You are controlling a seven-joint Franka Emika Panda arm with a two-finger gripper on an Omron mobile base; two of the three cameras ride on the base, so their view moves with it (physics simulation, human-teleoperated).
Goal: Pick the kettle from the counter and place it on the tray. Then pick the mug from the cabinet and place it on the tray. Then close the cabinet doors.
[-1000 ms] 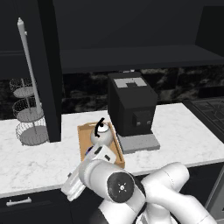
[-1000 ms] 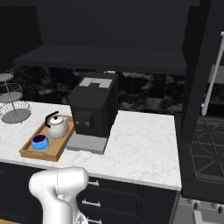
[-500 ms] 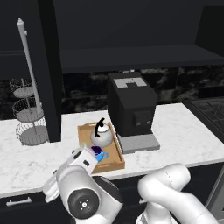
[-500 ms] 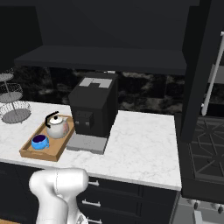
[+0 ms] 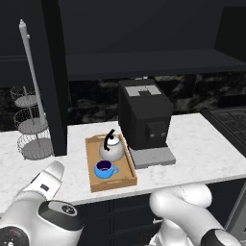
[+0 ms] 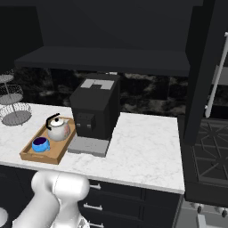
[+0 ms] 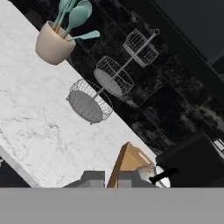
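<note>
Left base view: the tray (image 5: 111, 180) lies on the desk (image 5: 192, 158) with its long axis running from the front edge back toward the wall, just beside the coffee machine (image 5: 144, 117). The kettle (image 5: 111, 148) sits upright in the tray's far half, its black handle arching over the top and leaning toward the left. The mug (image 5: 104, 169) stands in the near half, just in front of the kettle, its handle pointing right toward the coffee machine. A tall black cabinet door (image 5: 54, 77) stands edge-on at the left, with its long pale bar handle (image 5: 31, 72) running vertically. Beyond it is a three-tier wire basket stand (image 5: 31, 129). The white arm fills the bottom of the picture, low and to the left of the tray.

Right base view: the tray (image 6: 31, 156) sits left of the coffee machine (image 6: 95, 109), kettle (image 6: 58, 129) at the back and mug (image 6: 40, 144) at the front. A second open cabinet door (image 6: 202, 67) with its bar handle (image 6: 217, 75) stands at the right, over the stove (image 6: 209, 156).

Hand view: the picture is rolled. The fingers (image 7: 111, 178) show as two grey tips at the bottom; whether they are spread or pressed together I cannot tell, and nothing is seen between them. Just beyond them lie a corner of the tray (image 7: 129, 159) and part of the kettle (image 7: 153, 174). Further out stand the basket stand (image 7: 109, 78) and a beige pot of teal utensils (image 7: 54, 41)
</note>
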